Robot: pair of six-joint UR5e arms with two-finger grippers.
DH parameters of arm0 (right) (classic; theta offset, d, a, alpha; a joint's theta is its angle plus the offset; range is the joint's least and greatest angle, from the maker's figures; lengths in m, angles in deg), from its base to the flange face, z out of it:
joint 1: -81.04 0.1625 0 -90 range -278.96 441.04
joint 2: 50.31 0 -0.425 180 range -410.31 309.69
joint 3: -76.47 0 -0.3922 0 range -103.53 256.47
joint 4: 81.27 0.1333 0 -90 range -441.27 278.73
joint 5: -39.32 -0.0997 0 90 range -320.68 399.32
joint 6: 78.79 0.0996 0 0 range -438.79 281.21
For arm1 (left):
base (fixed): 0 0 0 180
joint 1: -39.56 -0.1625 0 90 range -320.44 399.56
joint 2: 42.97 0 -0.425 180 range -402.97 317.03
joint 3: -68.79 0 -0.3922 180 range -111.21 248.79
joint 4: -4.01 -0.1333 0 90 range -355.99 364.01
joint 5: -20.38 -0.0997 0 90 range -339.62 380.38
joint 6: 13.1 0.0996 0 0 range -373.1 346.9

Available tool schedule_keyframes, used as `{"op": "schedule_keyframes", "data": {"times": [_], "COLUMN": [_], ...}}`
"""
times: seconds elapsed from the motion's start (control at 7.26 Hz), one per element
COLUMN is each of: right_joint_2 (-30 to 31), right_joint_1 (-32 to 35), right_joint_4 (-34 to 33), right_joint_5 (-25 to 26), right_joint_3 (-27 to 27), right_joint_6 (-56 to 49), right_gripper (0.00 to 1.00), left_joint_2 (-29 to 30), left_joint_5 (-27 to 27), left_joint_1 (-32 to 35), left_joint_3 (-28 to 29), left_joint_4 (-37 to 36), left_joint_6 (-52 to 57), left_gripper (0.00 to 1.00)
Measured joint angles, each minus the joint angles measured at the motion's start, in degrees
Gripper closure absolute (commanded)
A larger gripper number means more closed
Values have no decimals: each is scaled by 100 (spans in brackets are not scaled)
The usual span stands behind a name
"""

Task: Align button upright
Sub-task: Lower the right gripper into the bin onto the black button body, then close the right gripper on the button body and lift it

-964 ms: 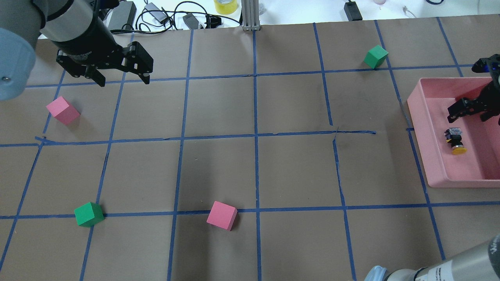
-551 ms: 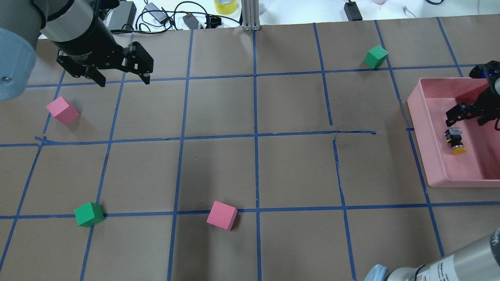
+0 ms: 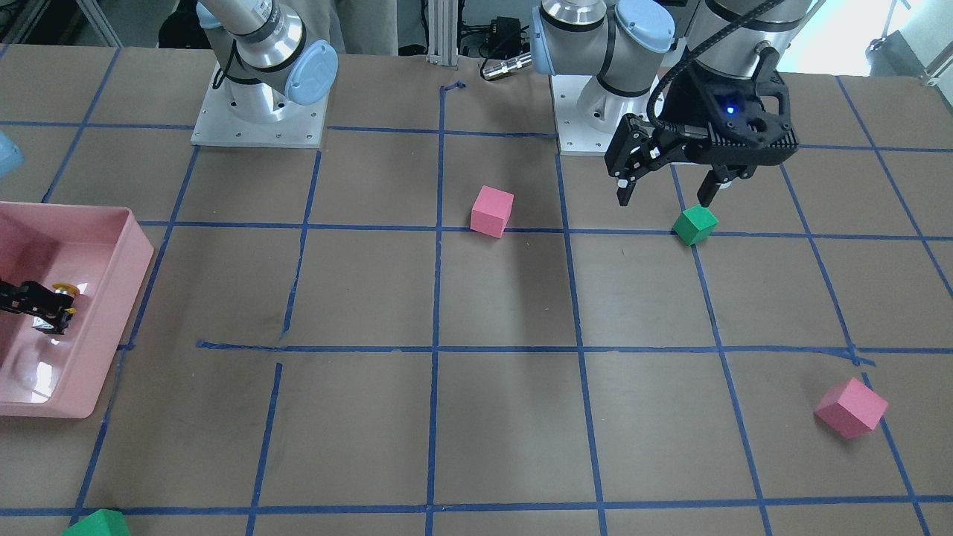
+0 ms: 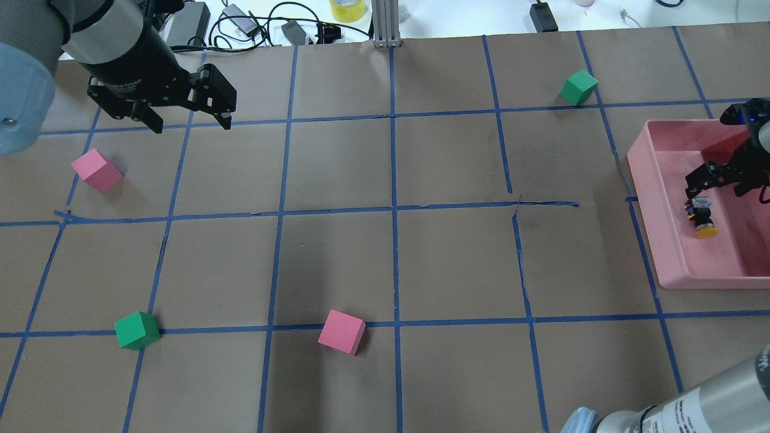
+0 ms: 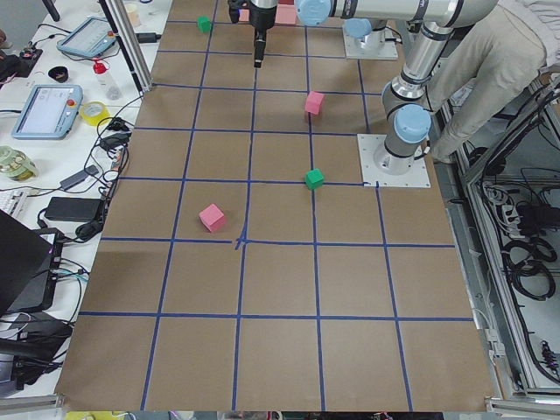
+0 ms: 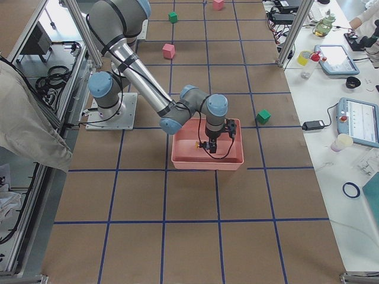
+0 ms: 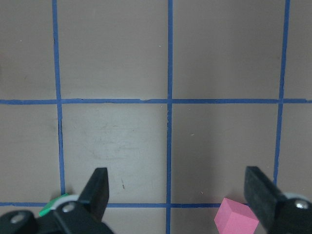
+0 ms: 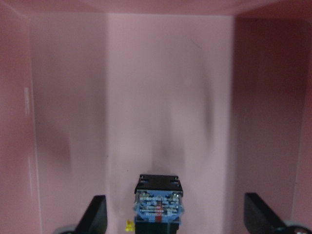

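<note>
The button (image 4: 701,218) lies on its side inside the pink tray (image 4: 652,198), with its yellow cap toward the robot and its silvery base away. My right gripper (image 4: 716,183) is open just over the base end. In the right wrist view the button's base (image 8: 158,207) sits between the spread fingers (image 8: 95,214), apart from both. The front view shows the button (image 3: 59,296) and the right gripper (image 3: 30,301) at the left edge. My left gripper (image 4: 189,123) is open and empty above the left half of the table, also seen in the front view (image 3: 665,201).
Pink cubes (image 4: 96,170) (image 4: 341,332) and green cubes (image 4: 137,330) (image 4: 579,87) lie scattered on the brown gridded table. The tray walls (image 8: 19,122) close in around the right gripper. Cables and tape rolls lie beyond the far edge.
My right gripper has moved closer to the button's base end, still open. The button and the left arm have not moved.
</note>
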Motion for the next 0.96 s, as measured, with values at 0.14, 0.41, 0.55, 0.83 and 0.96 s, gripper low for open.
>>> {"op": "schedule_keyframes", "data": {"times": [0.14,0.41,0.55,0.83,0.96], "right_joint_2": [-29,-48,-48,-44,-44], "right_joint_1": [0,0,0,0,0], "right_joint_4": [-36,-62,-65,-60,-65], "right_joint_5": [5,-30,-59,-87,-94], "right_joint_3": [0,23,41,67,103], "right_joint_6": [-2,3,4,6,6], "right_gripper": [0,0,0,0,0], "left_joint_2": [3,-3,-8,-14,-18], "left_joint_5": [6,-1,4,4,2], "left_joint_1": [0,0,0,4,3], "left_joint_3": [-1,-2,-3,-2,-3], "left_joint_4": [0,0,0,0,0], "left_joint_6": [1,1,1,-1,-2], "left_gripper": [0,0,0,0,0]}}
